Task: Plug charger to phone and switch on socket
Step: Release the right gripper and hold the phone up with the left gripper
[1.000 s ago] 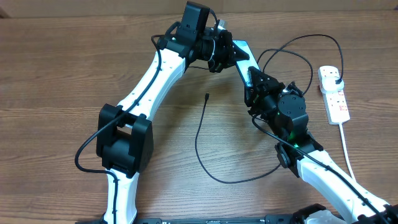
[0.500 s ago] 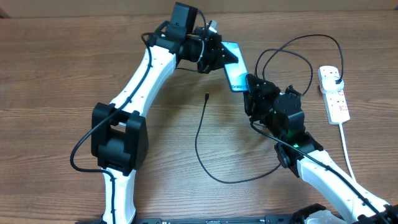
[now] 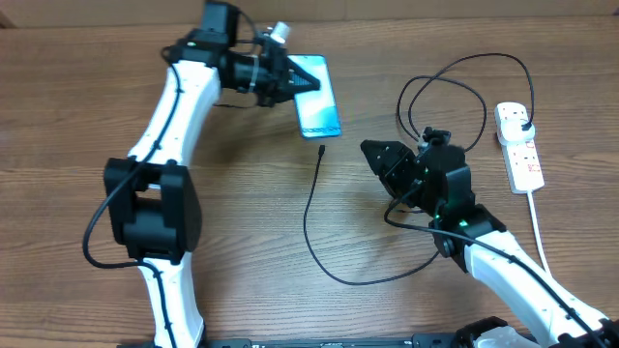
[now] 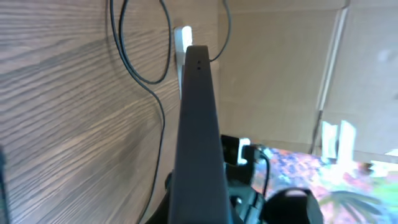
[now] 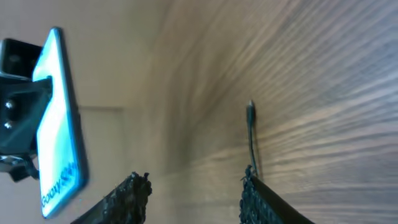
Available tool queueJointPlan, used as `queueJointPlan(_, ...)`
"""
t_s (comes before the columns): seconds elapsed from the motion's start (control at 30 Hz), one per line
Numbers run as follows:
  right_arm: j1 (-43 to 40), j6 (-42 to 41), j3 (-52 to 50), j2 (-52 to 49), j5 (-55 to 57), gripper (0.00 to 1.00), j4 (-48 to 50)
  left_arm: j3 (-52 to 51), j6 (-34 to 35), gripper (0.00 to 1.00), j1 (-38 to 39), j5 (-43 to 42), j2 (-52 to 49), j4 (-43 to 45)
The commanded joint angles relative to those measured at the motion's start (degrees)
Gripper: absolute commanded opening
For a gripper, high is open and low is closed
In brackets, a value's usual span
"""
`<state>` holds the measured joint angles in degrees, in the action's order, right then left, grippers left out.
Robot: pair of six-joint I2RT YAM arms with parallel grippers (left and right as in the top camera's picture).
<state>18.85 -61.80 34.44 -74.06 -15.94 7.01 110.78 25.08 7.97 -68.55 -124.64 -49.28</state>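
Note:
My left gripper (image 3: 282,81) is shut on the phone (image 3: 317,95), holding its lit light-blue screen up above the table at the upper middle. In the left wrist view the phone (image 4: 198,143) shows edge-on as a dark slab. The charger cable (image 3: 309,208) lies loose on the wood, its small black connector tip (image 3: 321,149) just below the phone. My right gripper (image 3: 375,157) is open and empty, right of the tip. In the right wrist view the tip (image 5: 250,111) lies ahead of the open fingers (image 5: 193,183) and the phone (image 5: 59,124) is at the left. The white socket (image 3: 519,145) is at the right.
The charger cable loops (image 3: 445,92) near the socket, where its black plug (image 3: 523,123) sits in the strip. The strip's thick white cord (image 3: 538,227) runs down toward the front right. Bare wooden table (image 3: 58,116) lies to the left.
My left gripper carried the phone leftward, away from the right gripper. The right gripper let go of the phone, opened and drew back.

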Motion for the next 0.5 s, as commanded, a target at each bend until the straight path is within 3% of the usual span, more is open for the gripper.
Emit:
queueJointPlan(0.0, -0.98, 9.77, 7.08, 0.31, -5.88, 0.50, -6.54, 1.18, -4.17, 0.04, -3.19, -6.54, 0.59, -0.85)
queueJointPlan(0.23, -0.85, 19.23, 24.70, -6.78, -5.60, 0.48, -29.11, 1.18, -4.13, 0.04, -7.08, -9.35, 0.57, -0.90)
queueJointPlan(0.47, 1.68, 23.08, 37.44, -20.46, -5.64, 0.45, -38.38, 1.18, -4.09, 0.04, -10.75, -9.38, 0.57, -1.07)
